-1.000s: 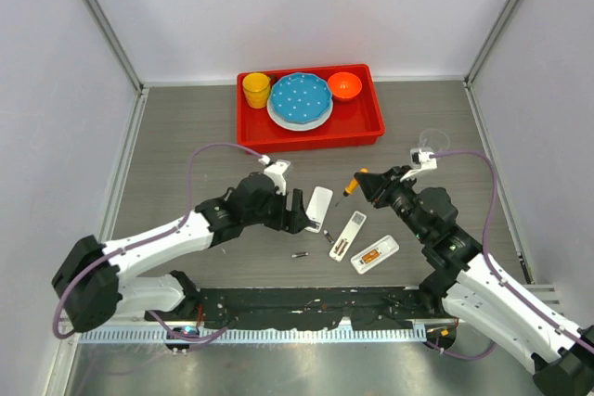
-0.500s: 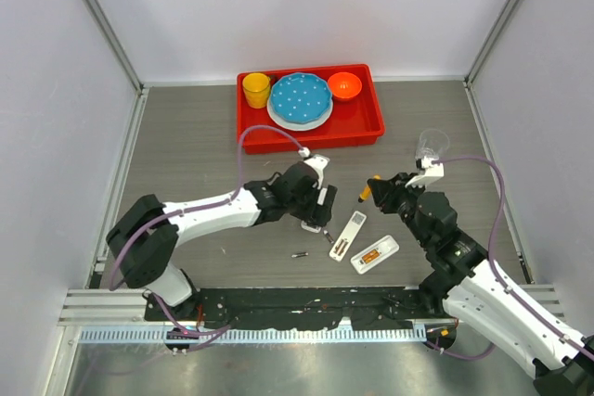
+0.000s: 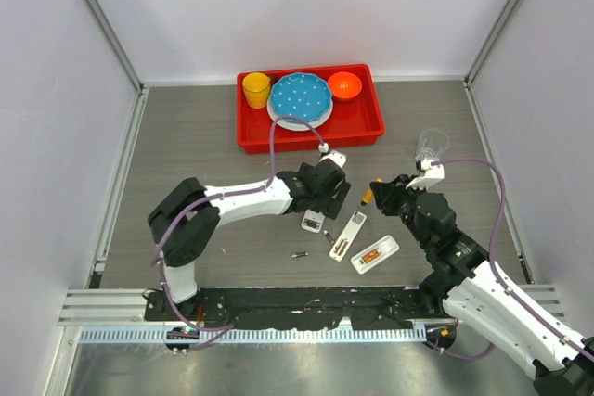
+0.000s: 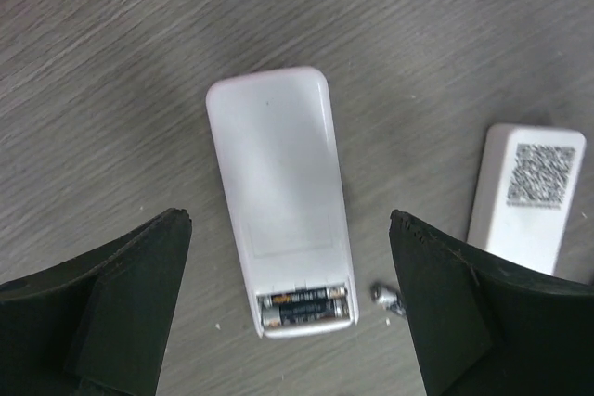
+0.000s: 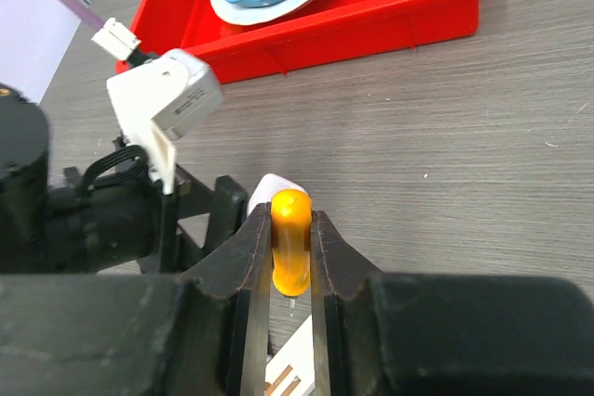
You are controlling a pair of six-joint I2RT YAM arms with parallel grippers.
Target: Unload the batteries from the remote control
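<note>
The white remote control [image 4: 278,197] lies face down on the table, its compartment open at the near end. Two batteries [image 4: 304,308] sit side by side inside it. My left gripper [image 4: 288,224] hangs just above it, open wide, one finger on each side and touching nothing. A loose silvery battery [image 4: 390,296] lies just right of the remote. From above, the left gripper [image 3: 325,197] covers most of the remote [image 3: 313,221], and another loose battery [image 3: 300,254] lies nearer the front. My right gripper [image 5: 290,229] is shut on an orange-handled screwdriver [image 5: 290,257], held above the table.
A white piece with a QR code [image 4: 529,197] lies right of the remote. A second white piece [image 3: 375,254] with something orange in it lies nearer me. A red tray [image 3: 367,127] holds a yellow cup, blue plate and orange bowl. A clear cup [image 3: 430,144] stands at the right.
My left arm has swung right from beside the remote to over it, and its jaws have opened wider. My right gripper drifted slightly right and towards me, still holding the screwdriver.
</note>
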